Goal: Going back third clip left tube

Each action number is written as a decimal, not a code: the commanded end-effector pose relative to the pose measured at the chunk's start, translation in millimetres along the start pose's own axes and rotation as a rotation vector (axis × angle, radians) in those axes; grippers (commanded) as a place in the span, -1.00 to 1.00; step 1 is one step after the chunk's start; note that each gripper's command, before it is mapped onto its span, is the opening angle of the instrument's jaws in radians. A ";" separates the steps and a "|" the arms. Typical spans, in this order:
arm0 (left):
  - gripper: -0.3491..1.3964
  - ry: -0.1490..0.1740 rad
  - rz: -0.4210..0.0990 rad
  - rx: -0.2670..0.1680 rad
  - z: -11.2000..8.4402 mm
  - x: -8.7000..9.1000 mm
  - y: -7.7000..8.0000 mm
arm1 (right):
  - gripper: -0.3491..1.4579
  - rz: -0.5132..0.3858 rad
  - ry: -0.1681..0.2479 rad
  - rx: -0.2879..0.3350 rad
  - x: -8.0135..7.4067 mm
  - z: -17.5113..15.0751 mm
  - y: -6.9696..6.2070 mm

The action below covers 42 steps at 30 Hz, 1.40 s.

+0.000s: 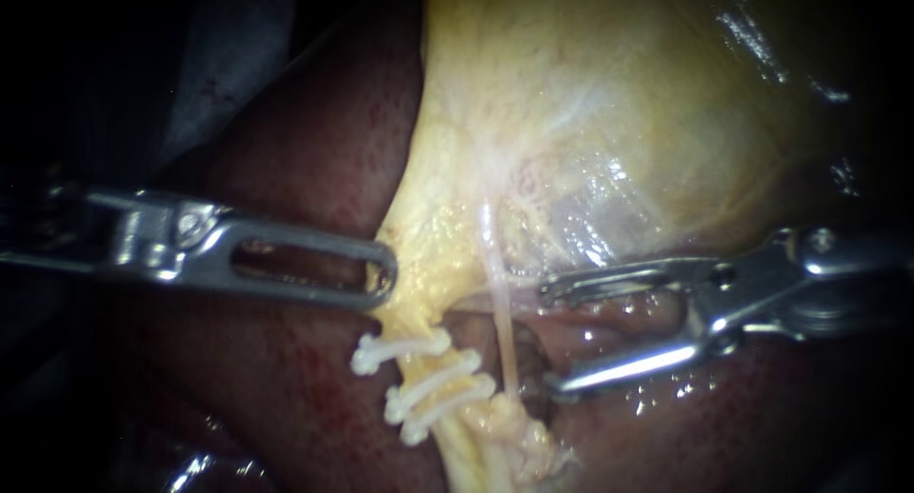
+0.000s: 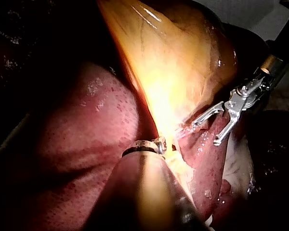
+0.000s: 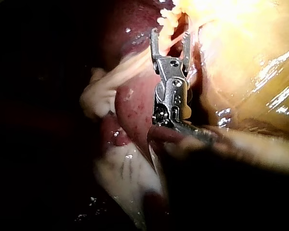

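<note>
- Close view of a pale yellow gallbladder (image 1: pixel 609 103) filling the far right of the scene, with dark red liver (image 1: pixel 286 388) to its left and on its near side; the outer edges fall into darkness.
- The left tube (image 1: pixel 457 450), a yellow strand, runs from the gallbladder's near edge toward the viewer; three white clips (image 1: pixel 433 383) cross it one after another, the nearest two almost touching; which of them is the third cannot be told.
- A thinner pale tube (image 1: pixel 502 331) runs just right of the clipped one.
- The left instrument (image 1: pixel 386 274) enters from the left; its slotted tip lies against the gallbladder's yellow edge, just beyond the farthest clip; whether it grips that tissue cannot be told; in its own wrist view the blurred shaft hides most of the tip.
- The right instrument (image 1: pixel 547 339) enters from the right, jaws spread wide and empty; their tips stand just right of the thin tube, clear of the clips; its shaft is cut off at the edge.
- In the right wrist view the clips are half lost in glare beyond the open jaws.
</note>
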 end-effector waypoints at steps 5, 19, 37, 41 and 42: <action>-1.00 -0.001 -0.001 -0.001 0.1 0.0 -0.1 | -0.04 -0.017 0.015 -0.036 1.6 -3.9 0.1; -1.00 -0.003 -0.001 -0.003 0.5 0.1 -0.1 | 0.00 -0.028 0.030 -0.088 2.8 -7.4 0.3; -1.00 0.019 0.008 0.011 8.8 0.8 -0.6 | 0.00 -0.028 0.030 -0.087 2.7 -7.5 0.2; -1.00 0.016 0.007 0.012 9.0 0.7 -0.8 | 0.00 -0.028 0.030 -0.087 2.7 -7.6 0.2; -1.00 0.014 0.007 0.014 9.1 0.7 -0.8 | 0.00 -0.028 0.030 -0.087 2.7 -7.6 0.2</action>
